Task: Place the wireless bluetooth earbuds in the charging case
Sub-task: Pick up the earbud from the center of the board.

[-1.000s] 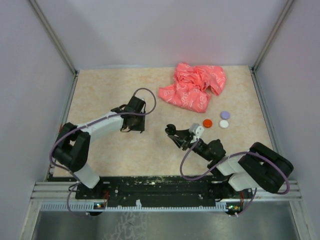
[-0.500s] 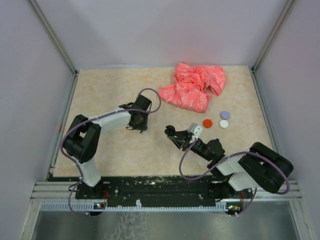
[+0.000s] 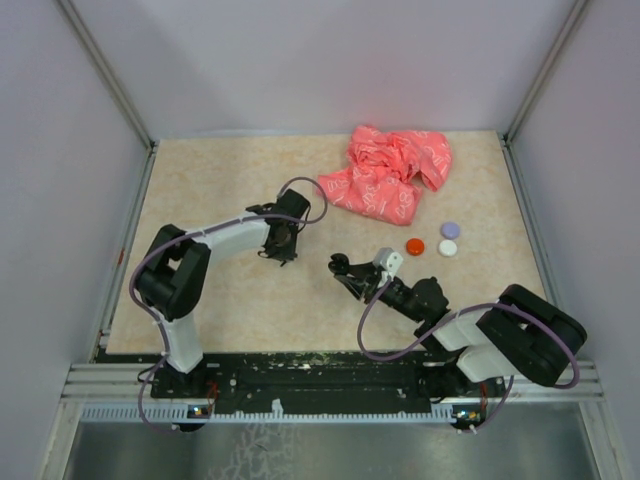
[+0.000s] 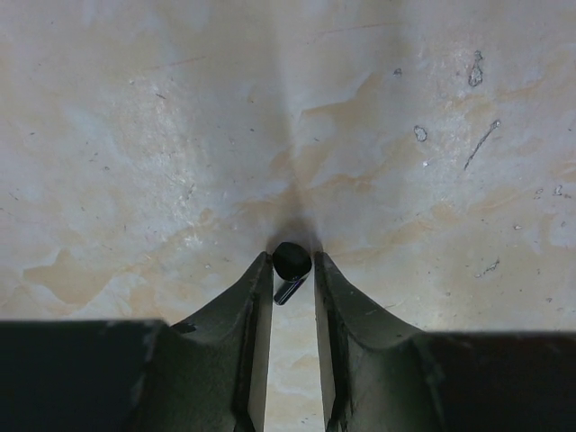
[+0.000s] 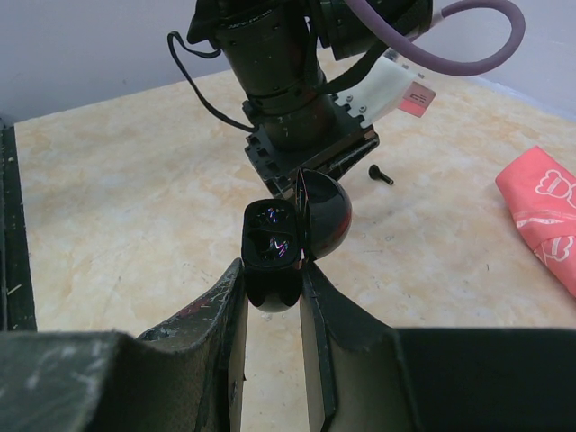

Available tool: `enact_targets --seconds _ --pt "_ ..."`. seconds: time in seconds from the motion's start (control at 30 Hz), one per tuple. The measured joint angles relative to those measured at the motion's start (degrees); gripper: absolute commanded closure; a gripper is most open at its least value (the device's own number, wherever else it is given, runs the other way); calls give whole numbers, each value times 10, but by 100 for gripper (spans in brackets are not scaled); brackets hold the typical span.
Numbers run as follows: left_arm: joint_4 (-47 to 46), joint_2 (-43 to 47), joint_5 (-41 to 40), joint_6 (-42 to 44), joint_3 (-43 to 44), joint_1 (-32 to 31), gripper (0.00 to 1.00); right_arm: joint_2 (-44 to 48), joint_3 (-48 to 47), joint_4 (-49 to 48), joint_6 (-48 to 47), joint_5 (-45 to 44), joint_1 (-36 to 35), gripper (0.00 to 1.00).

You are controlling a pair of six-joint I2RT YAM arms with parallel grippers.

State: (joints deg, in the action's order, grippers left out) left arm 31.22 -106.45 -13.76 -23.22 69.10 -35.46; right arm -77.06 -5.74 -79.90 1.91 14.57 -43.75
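Note:
My left gripper is low over the table at mid-left, and in the left wrist view its jaws are closing on a tiny black earbud at the fingertips. My right gripper is shut on the black charging case, held upright with its lid open; both sockets look empty. A second black earbud lies on the table beside the left gripper, which stands just beyond the case.
A crumpled pink bag lies at the back right. A red disc, a pale purple disc and a white disc sit right of the case. Grey walls enclose the table.
My left gripper has moved down a little, closer to the table. My right gripper with the case has barely shifted.

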Motion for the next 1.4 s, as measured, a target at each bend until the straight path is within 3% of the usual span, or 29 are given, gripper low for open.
enact_targets --seconds 0.47,0.73,0.97,1.4 --pt "10 -8 -9 -8 11 -5 81 1 0 7 -3 10 0 100" --pt "-43 54 10 -8 -70 -4 83 1 0 7 -5 20 0 100" --pt "-112 156 54 0 -148 -4 83 1 0 7 -5 23 0 100" --pt "-405 454 209 36 -366 -4 82 9 0 6 -10 29 0 100"
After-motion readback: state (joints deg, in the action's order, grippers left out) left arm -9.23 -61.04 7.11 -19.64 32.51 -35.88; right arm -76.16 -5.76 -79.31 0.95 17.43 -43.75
